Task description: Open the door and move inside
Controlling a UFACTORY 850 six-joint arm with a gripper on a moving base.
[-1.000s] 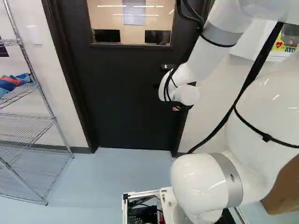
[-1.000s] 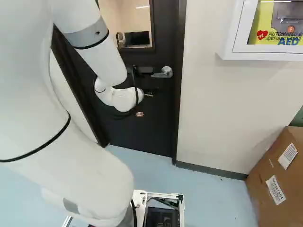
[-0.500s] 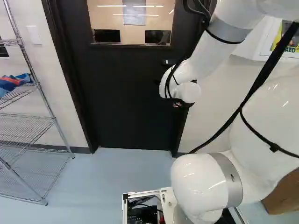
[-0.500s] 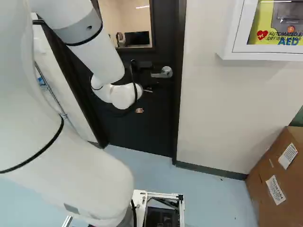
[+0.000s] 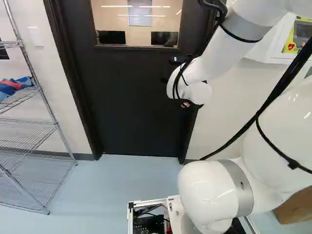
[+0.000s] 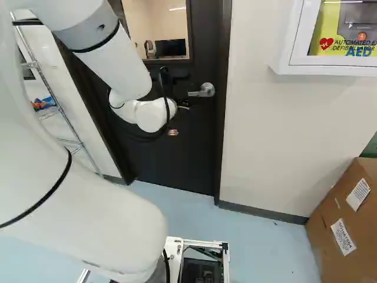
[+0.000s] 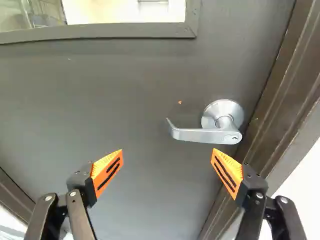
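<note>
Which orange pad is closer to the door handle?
The pad on the latch side of the door, near the lever handle; the other pad is farther off.

The far door [image 5: 136, 107] is coloured black, shown as dark grey up close, and its handle [image 7: 207, 134] is toned silver. The orange pads [image 7: 106, 171] are marked with black stripes. The white arm [image 5: 212, 190] is banded in grey and black. At the left, the silver shelf [image 5: 27, 122] is patterned with fine wire lines. The floor [image 5: 107, 195] is coloured pale blue; at the right, the brown box [image 6: 330, 236] is patched with white labels.
</note>
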